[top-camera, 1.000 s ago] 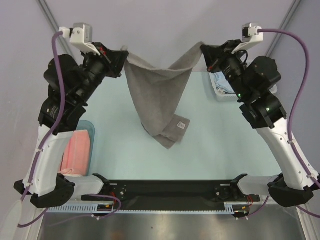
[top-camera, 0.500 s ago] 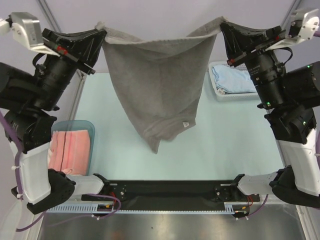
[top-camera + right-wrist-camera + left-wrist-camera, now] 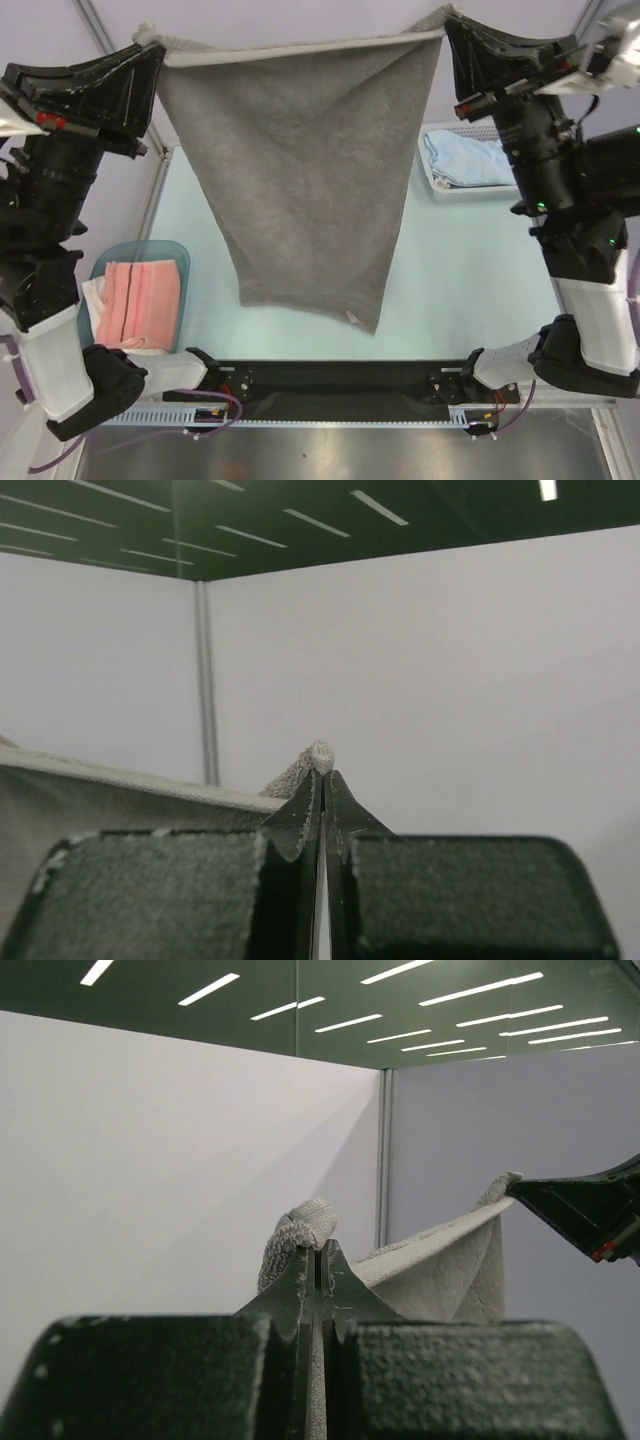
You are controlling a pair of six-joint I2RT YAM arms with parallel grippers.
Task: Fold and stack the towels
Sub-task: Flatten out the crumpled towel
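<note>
Right tool [image 3: 322, 780] pinched on grey towel [image 3: 130, 820] corner

Bright, even light falls from ceiling strip lamps [image 3: 210, 989] high above the grey towel [image 3: 300, 170], whose weave is sharp and which throws scarcely any shadow on the table [image 3: 470, 270] below it, while the left fingers [image 3: 150, 1380] beneath it look soft and blurred.

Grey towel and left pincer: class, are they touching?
Touching. The left wrist view shows the left pincer shut on a corner of the grey towel, cloth bunched above its tips.
</note>
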